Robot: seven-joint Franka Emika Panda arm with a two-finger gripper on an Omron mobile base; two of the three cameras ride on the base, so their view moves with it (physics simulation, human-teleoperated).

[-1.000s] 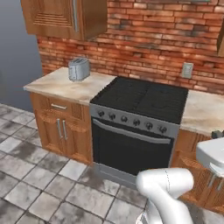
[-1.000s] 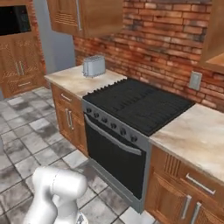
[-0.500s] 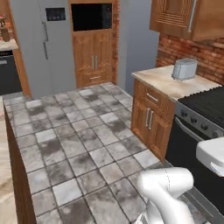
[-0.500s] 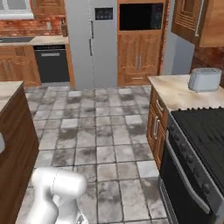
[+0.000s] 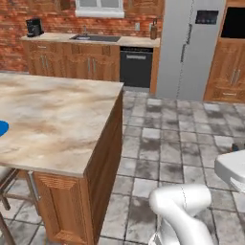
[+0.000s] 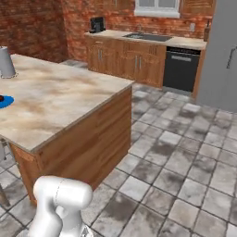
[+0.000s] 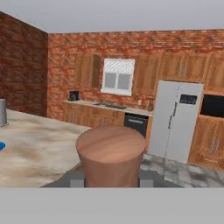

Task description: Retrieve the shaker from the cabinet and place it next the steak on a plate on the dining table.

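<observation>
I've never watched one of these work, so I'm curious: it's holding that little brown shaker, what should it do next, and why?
Probably keep turning and drive toward the dining table. The gripper is shut on the shaker, so the pickup looks done, but the blue plate with the steak sits near the middle of the table, seemingly out of the arm's reach from here.

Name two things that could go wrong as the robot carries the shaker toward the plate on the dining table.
1. The gripper is shut on the shaker low on its sides, so a jolt might tip it loose.
2. The plate sits toward the middle of the dining table, near the paper towel roll; a wide reach could knock that roll or the steak.
</observation>
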